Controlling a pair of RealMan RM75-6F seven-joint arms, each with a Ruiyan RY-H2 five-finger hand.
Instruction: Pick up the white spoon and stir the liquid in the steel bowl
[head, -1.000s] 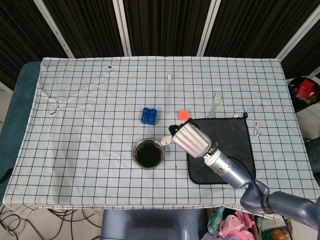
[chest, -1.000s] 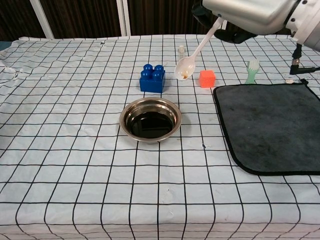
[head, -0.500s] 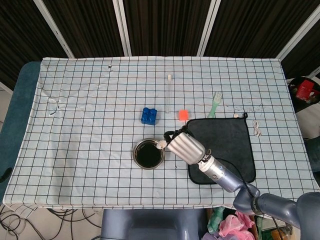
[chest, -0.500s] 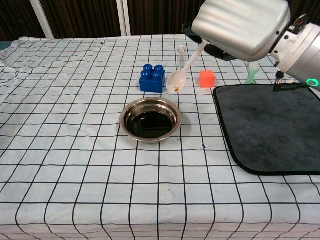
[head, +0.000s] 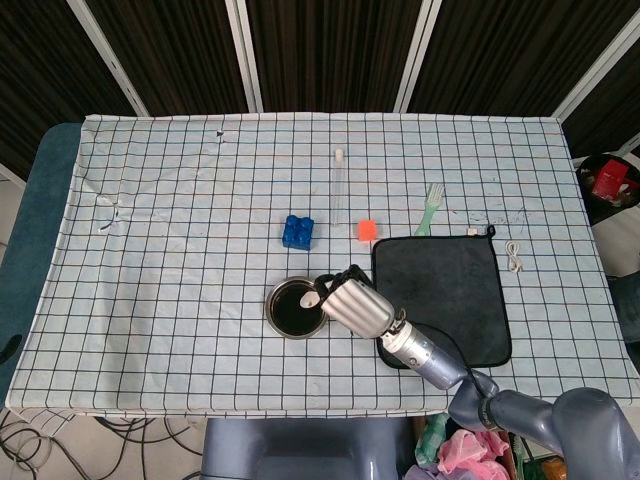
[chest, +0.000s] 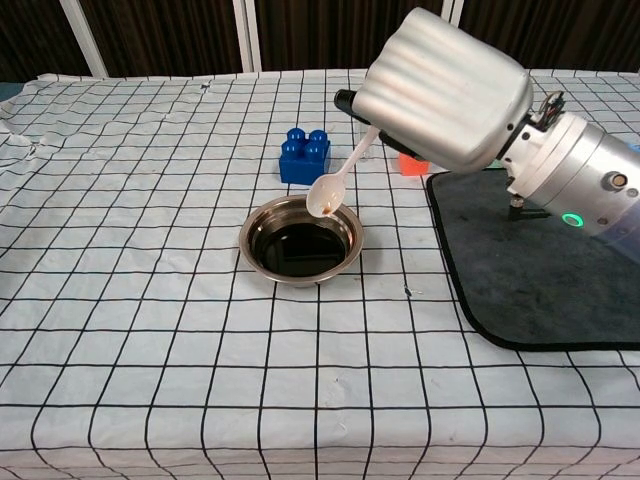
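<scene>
Chest view: white spoon (chest: 333, 186) in right hand (chest: 444, 90), above steel bowl (chest: 300, 241) rim.

A checked tablecloth (head: 180, 300) covers the table before dark wall panels (head: 330, 50) with pale frames

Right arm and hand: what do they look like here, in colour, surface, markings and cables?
The right hand has a silvery metallic back with shallow ribs running lengthwise and black parts at the fingers. Behind it sits a silver cylindrical wrist with a small glowing green ring light and thin dark cables at the joint. In the head view the forearm is smooth blue-grey. The left arm is not in view.
</scene>
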